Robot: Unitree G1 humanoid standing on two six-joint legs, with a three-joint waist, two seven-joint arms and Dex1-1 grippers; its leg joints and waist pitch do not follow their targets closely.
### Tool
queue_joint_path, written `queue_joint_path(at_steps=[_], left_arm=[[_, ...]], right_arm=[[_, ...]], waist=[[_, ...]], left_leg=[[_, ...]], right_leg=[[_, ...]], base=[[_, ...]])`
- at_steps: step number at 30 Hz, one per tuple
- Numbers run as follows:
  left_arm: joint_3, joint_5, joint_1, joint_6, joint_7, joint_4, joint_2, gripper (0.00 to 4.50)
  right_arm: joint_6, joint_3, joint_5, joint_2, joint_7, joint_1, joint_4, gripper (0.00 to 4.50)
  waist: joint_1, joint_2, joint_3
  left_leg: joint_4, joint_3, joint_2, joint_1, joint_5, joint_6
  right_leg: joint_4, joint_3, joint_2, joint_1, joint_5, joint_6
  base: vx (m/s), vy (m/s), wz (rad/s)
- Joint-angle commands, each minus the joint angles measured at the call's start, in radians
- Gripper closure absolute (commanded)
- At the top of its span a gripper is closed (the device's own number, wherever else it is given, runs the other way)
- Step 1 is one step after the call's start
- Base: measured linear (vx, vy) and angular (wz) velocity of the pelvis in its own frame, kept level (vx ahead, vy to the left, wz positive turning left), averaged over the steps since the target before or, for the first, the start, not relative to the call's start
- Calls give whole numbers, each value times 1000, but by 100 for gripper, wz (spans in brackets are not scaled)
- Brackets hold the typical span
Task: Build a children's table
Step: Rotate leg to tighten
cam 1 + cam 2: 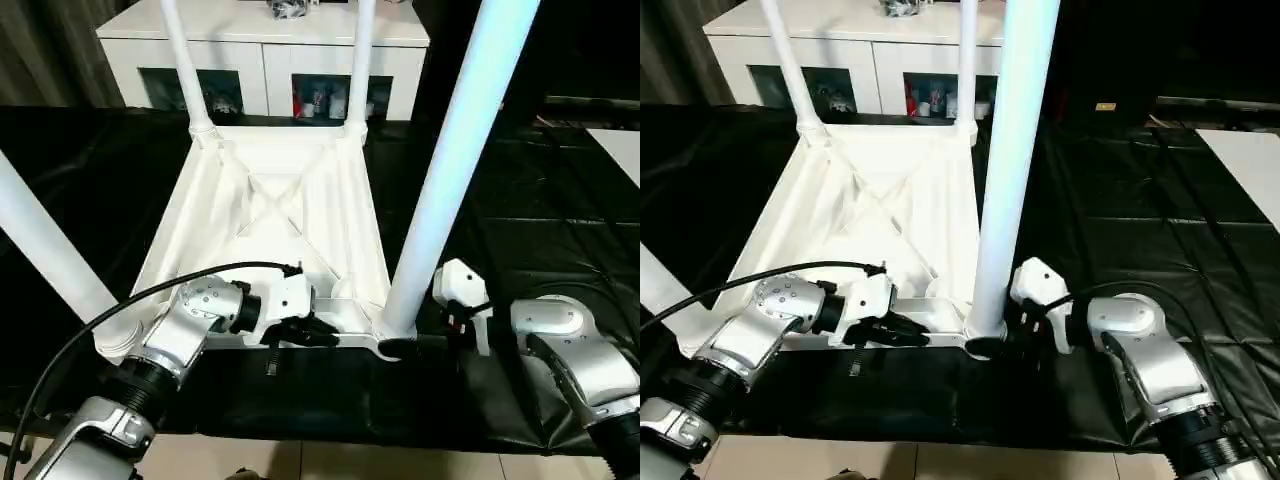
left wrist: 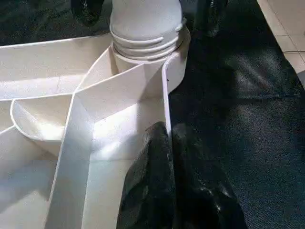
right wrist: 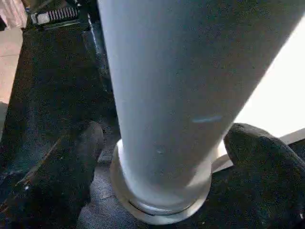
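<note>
The children's table lies upside down on black cloth, its ribbed tabletop facing up. All four white legs stand in the corner sockets: two far ones, the near left and the near right leg. My left gripper is shut on the thin near rim of the tabletop, beside the near right socket. Around the base of that leg, my right gripper stands open, one black finger on each side with a gap.
A white sideboard stands behind the table. Black cloth covers the work surface out to the right, where a flat white board lies. A black cable arcs over my left forearm. Pale floor runs along the near edge.
</note>
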Motion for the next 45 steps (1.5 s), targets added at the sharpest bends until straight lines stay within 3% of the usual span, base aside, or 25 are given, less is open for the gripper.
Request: queue_joint_path(at_steps=[1,20,29,33,34,35,39,45], left_arm=[[-32,21,-9,-13,-20,14,-2,450],[-33,24,1,-14,-23,8,12,450],[-35,25,-1,-13,-23,11,13,450],[-35,25,-1,-13,-22,13,12,450],[-35,25,-3,-13,-21,15,11,450],[-35,25,-3,-13,-21,15,11,450],[-36,26,-8,-13,-18,17,7,450],[-35,28,-13,-18,-14,26,5,450]], right_arm=[[-6,4,-3,0,3,-4,2,50],[-3,19,-14,-4,21,-1,11,205],[-3,20,-9,-5,26,11,4,238],[-12,-5,-22,17,-39,-2,36,238],[0,-13,-12,26,-45,-8,42,184],[0,-13,-12,26,-45,-8,42,171],[23,-7,5,30,-26,-8,30,137],[-24,21,-45,20,-32,-5,43,109]], waist=[[-1,-18,-58],[-1,-19,-57],[-4,-19,-57],[-4,-18,-57],[-6,-19,-56],[-7,-19,-54],[-9,-19,-54],[-7,-19,-56]], left_leg=[[-74,-11,30,20,-276,49],[-75,-11,30,20,-286,45],[-75,-12,30,20,-296,41],[-76,-13,30,20,-297,37],[-76,-12,28,19,-305,38],[-78,-13,28,19,-322,33],[-79,-15,29,23,-348,21],[-78,-14,29,20,-320,25]], right_leg=[[-64,14,-29,35,-286,-210],[-65,14,-30,35,-298,-209],[-65,14,-29,35,-294,-209],[-65,14,-30,35,-296,-208],[-66,14,-29,34,-306,-207],[-69,13,-29,33,-336,-202],[-73,14,-29,29,-372,-191],[-68,14,-29,32,-322,-201]], base=[[0,0,0],[0,0,0],[0,0,0],[0,0,0],[0,0,0],[0,0,0],[0,0,0],[0,0,0]])
